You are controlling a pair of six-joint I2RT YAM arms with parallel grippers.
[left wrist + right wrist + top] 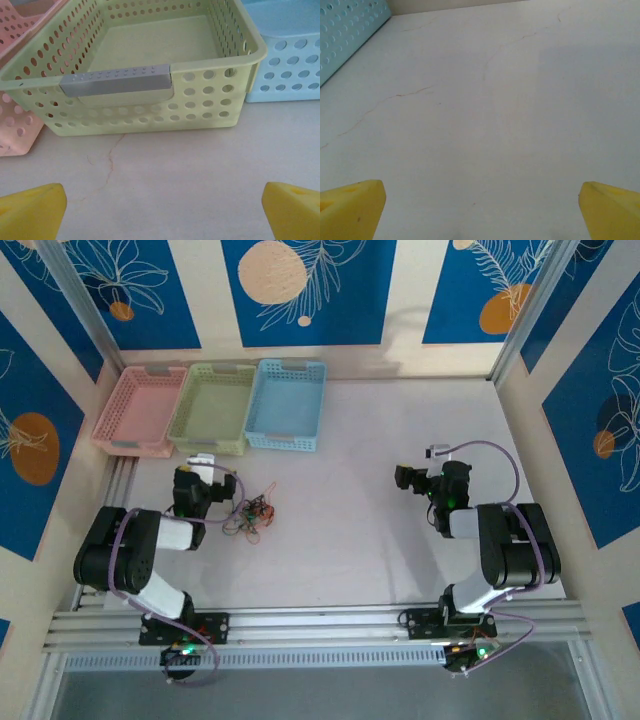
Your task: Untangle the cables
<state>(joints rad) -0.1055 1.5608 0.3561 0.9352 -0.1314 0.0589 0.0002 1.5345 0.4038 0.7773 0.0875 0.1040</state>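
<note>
Two black-and-white arms point(130, 550) — lilac cables point(497, 455), green base lights point(180, 651) — yellow wedge fingertips point(32, 210).

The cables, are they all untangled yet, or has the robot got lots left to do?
Nothing looks done yet: the cables lie in one knotted clump on the table. Nothing is in hand either; the left end effector is open, facing the green basket, and the right end effector is open over bare table. All the untangling is left.
</note>
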